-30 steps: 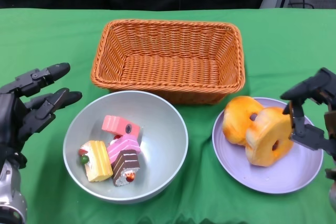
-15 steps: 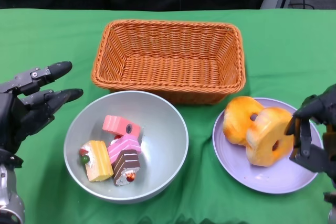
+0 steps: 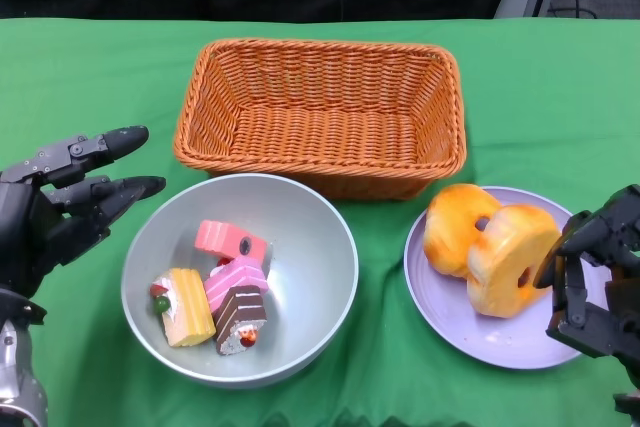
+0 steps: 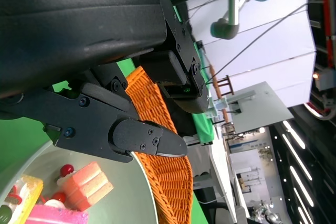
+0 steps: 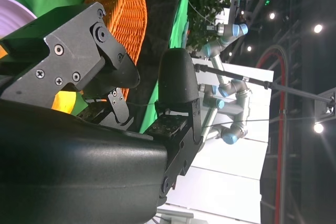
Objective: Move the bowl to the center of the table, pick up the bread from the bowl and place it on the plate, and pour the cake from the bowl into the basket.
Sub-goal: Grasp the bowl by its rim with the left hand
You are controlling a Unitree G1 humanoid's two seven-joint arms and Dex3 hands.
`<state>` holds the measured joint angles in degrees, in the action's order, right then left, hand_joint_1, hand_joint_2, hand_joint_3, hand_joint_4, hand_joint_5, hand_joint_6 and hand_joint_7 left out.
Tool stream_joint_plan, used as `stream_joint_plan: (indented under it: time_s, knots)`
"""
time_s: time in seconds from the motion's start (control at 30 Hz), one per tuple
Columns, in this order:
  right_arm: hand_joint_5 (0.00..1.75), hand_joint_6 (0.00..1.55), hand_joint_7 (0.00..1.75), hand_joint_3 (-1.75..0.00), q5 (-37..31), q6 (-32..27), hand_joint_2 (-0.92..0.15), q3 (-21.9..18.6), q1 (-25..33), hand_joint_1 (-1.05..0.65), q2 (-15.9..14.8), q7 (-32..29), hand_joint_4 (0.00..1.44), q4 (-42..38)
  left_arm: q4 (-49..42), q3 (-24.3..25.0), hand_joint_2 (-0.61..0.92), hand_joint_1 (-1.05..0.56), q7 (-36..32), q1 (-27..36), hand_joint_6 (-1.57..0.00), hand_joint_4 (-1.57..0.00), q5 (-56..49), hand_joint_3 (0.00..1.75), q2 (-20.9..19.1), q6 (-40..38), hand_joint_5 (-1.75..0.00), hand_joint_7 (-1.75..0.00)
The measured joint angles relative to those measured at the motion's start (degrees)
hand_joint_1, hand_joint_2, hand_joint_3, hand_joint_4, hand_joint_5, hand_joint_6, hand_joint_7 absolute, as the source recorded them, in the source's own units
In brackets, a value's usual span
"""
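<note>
The grey bowl (image 3: 336,247) stands at the table's near middle with several cake pieces (image 3: 228,282) in it. Two orange ring-shaped breads (image 3: 492,244) lie on the lavender plate (image 3: 500,335) to its right. Behind both stands the orange wicker basket (image 3: 320,112), with nothing in it. My left hand (image 3: 58,212) hovers just left of the bowl, fingers spread and pointing at its rim, holding nothing. My right hand (image 3: 596,285) sits over the plate's right edge beside the bread, fingers nearly closed and holding nothing. The left wrist view shows the fingers (image 4: 142,139) over the bowl (image 4: 134,195) and basket (image 4: 164,169).
Green cloth (image 3: 90,67) covers the table. The basket's near wall almost touches the bowl's far rim. In the right wrist view, a sliver of bread (image 5: 64,101) shows behind the fingers (image 5: 89,51), with the basket (image 5: 125,22) beyond.
My right hand has shifted beside the bread toward the table's near edge. My left hand has edged slightly right, toward the bowl. Bowl, bread and basket have not moved.
</note>
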<state>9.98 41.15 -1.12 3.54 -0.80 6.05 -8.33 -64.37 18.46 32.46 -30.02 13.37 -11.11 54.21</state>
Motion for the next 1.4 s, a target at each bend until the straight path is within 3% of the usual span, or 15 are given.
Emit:
stream_joint_plan:
  time_s: [0.2,0.3,0.4,0.5,0.6,0.93,1.2,1.4]
  knots:
    - [1.75,0.57,1.67,-1.48,-0.75,-0.08,-0.42,-0.25,0.04,0.09,1.08,-0.25,0.78,0.07,3.47,-1.6,0.92,-0.51,0.74,2.78,-0.8,-0.95,-1.07,0.19,-2.04,3.58,0.0,0.0]
    - [1.75,0.56,1.67,-1.48,-0.75,-0.11,-0.42,-0.37,0.05,0.08,1.26,0.03,0.78,0.07,6.04,-2.31,0.92,-0.52,1.65,3.81,-0.78,-0.91,-1.84,0.18,-4.94,5.49,0.0,0.0]
    - [1.75,0.56,1.65,-1.43,-0.69,-0.87,-0.45,-0.52,0.04,0.09,1.56,0.13,0.76,0.11,9.99,-4.37,0.92,-0.61,3.83,5.53,-0.69,-0.72,-3.09,0.19,-9.1,7.46,0.0,0.0]
    - [1.75,0.57,1.65,-1.42,-0.42,-1.69,-0.46,-1.02,0.12,0.09,1.73,0.13,0.76,0.18,15.21,-6.63,0.92,-0.64,5.68,7.3,-0.71,-0.71,-4.92,0.16,-14.36,10.12,-0.01,-0.01]
    - [1.75,0.56,1.64,-1.41,0.0,-2.8,-0.47,-1.4,0.12,0.09,1.82,0.16,0.76,0.37,19.41,-8.22,0.91,-0.57,5.87,9.1,-0.76,-0.75,-5.84,0.07,-17.29,13.18,-0.02,-0.02]
    - [1.75,0.58,1.57,-1.3,0.73,-4.72,-0.54,-2.38,0.05,0.09,2.15,1.6,0.74,0.75,14.73,-9.47,0.86,-0.49,0.9,8.56,-0.9,-0.94,-11.96,0.0,-16.2,35.21,-0.08,-0.04]
    - [1.75,0.56,1.54,-1.24,2.43,-6.84,-0.56,-2.41,-0.06,0.02,2.44,2.26,0.73,1.38,17.37,-7.17,0.92,-0.5,-4.69,8.2,-0.99,-1.04,-21.65,0.04,-14.95,36.59,-0.12,-0.06]
    - [1.75,0.56,1.53,-1.22,2.54,-7.68,-0.58,-2.43,-0.04,0.02,2.63,2.26,0.73,2.39,18.79,-7.78,0.92,-0.53,-10.96,8.25,-1.02,-1.07,-30.2,0.1,-16.67,37.78,-0.15,-0.06]
